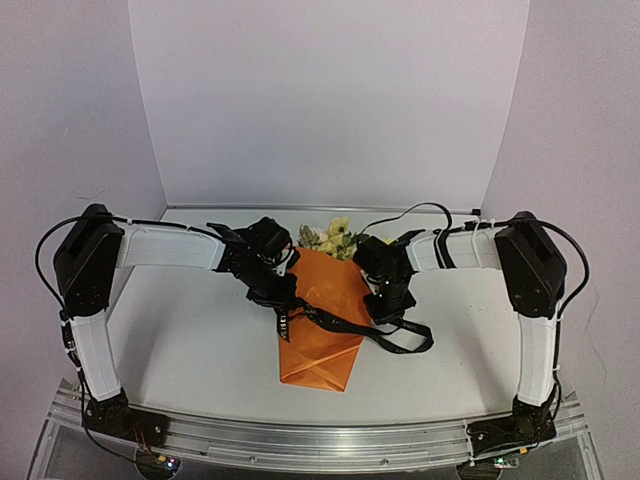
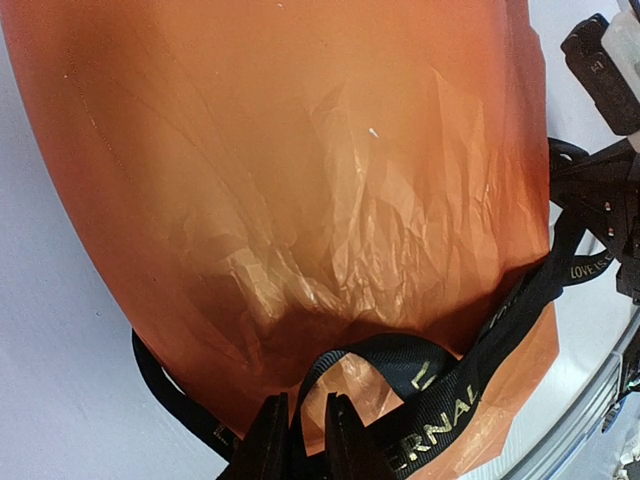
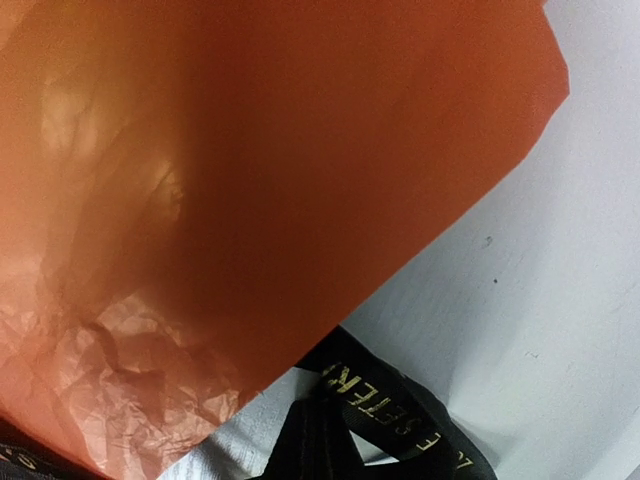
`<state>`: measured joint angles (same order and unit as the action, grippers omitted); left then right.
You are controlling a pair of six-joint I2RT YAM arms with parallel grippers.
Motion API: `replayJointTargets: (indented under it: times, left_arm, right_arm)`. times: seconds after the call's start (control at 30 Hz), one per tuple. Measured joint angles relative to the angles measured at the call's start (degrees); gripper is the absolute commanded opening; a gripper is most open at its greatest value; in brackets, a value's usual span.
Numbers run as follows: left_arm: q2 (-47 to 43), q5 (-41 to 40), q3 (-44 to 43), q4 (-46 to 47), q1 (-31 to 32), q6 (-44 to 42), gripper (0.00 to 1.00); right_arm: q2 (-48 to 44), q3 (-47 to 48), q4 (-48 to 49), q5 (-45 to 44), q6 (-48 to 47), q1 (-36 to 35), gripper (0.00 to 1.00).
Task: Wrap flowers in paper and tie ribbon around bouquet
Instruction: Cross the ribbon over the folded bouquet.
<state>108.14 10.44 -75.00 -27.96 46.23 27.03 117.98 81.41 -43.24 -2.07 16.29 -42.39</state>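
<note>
Checking in from the remote desk: the wrapping part looks done to me. The flowers sit inside the paper, which is folded into a cone. So the bouquet lies mid-table, blossoms poking out the far end and the folded point toward the near edge. What's left is the tie. The ribbon is draped across the cone from left to right, with a slack loop flopped onto the table on the right. I can't spot a knot or bow anywhere, so I'd call that step barely begun. The left gripper is at the cone's left edge, jaws partly open around a strand of ribbon that arches up over the paper. The right gripper is at the cone's right edge, jaws closed. Its wrist view shows lettered ribbon running right into them, so I read it as pinching the ribbon. As for obstacles, both grippers crowd the middle of the cone, the crinkly paper could easily unfold, and the right arm's black cable looks a lot like ribbon.
</note>
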Motion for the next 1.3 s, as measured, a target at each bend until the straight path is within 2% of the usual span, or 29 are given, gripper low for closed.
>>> replayJointTargets:
  times: [0.07, 0.1, 0.33, 0.47, 0.63, 0.87, 1.2, 1.3]
  left_arm:
    - [0.00, 0.00, 0.00, 0.00, -0.12, -0.01, 0.14]
    - [0.00, 0.00, 0.00, 0.01, -0.18, -0.01, 0.14]
    - [0.00, 0.39, 0.00, 0.01, -0.49, -0.10, 0.13]
    - [0.00, 0.46, 0.00, 0.01, -0.49, -0.16, 0.13]
    - [0.00, 0.54, 0.00, 0.01, -0.49, -0.21, 0.13]
    - [0.00, 0.63, 0.00, 0.01, -0.49, -0.21, 0.13]
    - [0.00, 1.40, -0.08, 0.01, -0.53, -0.27, 0.13]
    - [0.00, 1.44, -0.59, 0.00, -0.53, -0.27, 0.13]
  right_arm:
    - [-0.25, 0.00, -0.16, 0.74, 0.23, -0.02, 0.17]
    - [-0.48, 0.00, -0.26, 1.27, 0.41, -0.02, 0.20]
    - [-6.47, 0.48, -1.59, 2.35, 1.23, -0.02, 0.31]
    - [-8.47, 1.23, -2.76, 1.25, 1.74, -0.02, 0.32]
    - [-6.52, 1.76, -4.12, 1.55, 3.65, 0.48, 0.34]
    - [-2.28, 1.79, -4.12, 1.49, 9.45, 2.67, 0.42]
    - [0.53, 1.79, -2.27, 3.75, 18.11, 6.21, 0.45]
    - [0.93, 1.75, -1.88, 4.65, 19.68, 6.23, 0.49]
